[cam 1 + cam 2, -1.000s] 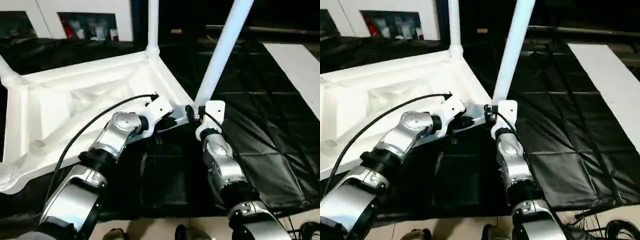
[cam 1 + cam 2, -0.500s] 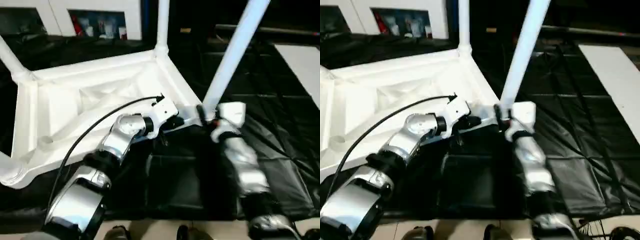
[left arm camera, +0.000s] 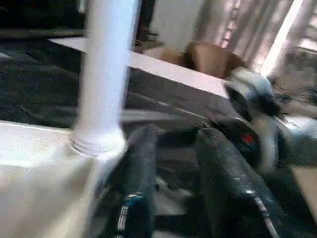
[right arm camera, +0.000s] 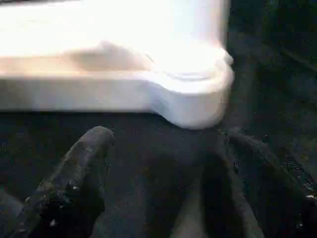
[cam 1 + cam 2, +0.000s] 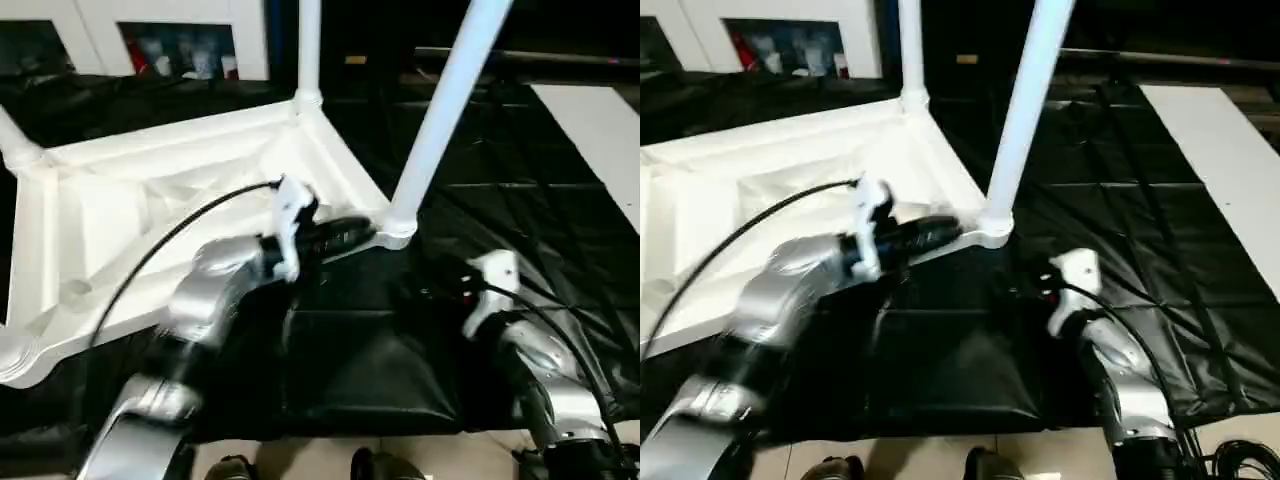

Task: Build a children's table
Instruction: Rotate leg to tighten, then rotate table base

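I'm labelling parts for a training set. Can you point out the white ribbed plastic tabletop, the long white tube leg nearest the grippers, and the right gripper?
White ribbed plastic tabletop (image 5: 150, 215): left eye view, ribbed underside.
Long white tube leg (image 5: 440, 110): left eye view, mid-shaft.
Right gripper (image 4: 163, 163): right wrist view, between its fingertips.

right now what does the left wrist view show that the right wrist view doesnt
Left wrist view alone: the leg rising as a long tube from its corner socket, the flat white board on the floor behind, the right gripper opposite, and the left gripper's fingers standing apart.

Right wrist view alone: the socket's rounded outer wall seen low, with the right gripper's own fingers spread wide, empty.

Both: the white tabletop's corner and the black floor mat.
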